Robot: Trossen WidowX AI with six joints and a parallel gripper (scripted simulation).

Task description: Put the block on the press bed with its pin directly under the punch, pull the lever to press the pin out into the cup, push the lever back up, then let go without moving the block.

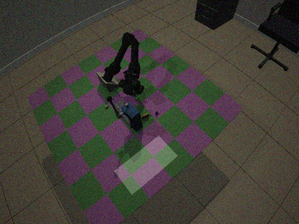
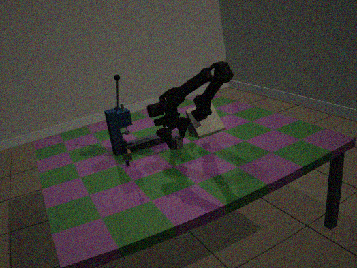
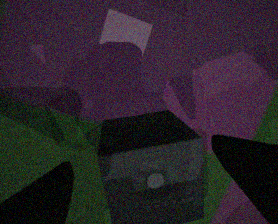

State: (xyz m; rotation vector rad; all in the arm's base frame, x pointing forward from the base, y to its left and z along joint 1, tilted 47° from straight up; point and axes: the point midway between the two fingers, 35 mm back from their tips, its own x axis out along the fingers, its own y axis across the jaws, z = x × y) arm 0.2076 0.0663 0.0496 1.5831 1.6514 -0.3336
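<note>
The grey block [image 2: 178, 144] [image 3: 155, 167] stands on the mat at the far end of a dark bar from the press, its round pin [image 3: 155, 180] showing on the face towards the wrist camera. My gripper [image 2: 176, 140] [image 3: 144, 155] is open and low, with its fingers on either side of the block. In the top view the arm hides the block. The blue press [image 1: 130, 110] [image 2: 117, 128] stands with its lever [image 1: 114, 106] [image 2: 117, 92] upright. The punch [image 2: 127, 132] hangs from the press head, with nothing visible under it. I cannot make out the cup.
The dark bar [image 2: 144, 142] runs from the press foot towards the gripper. An orange-brown piece [image 1: 145, 115] [image 2: 129, 151] lies beside the press, and a small dark blue thing [image 1: 156, 113] near it. A pale slanted board [image 1: 102, 80] [image 2: 209, 126] stands by the arm's base.
</note>
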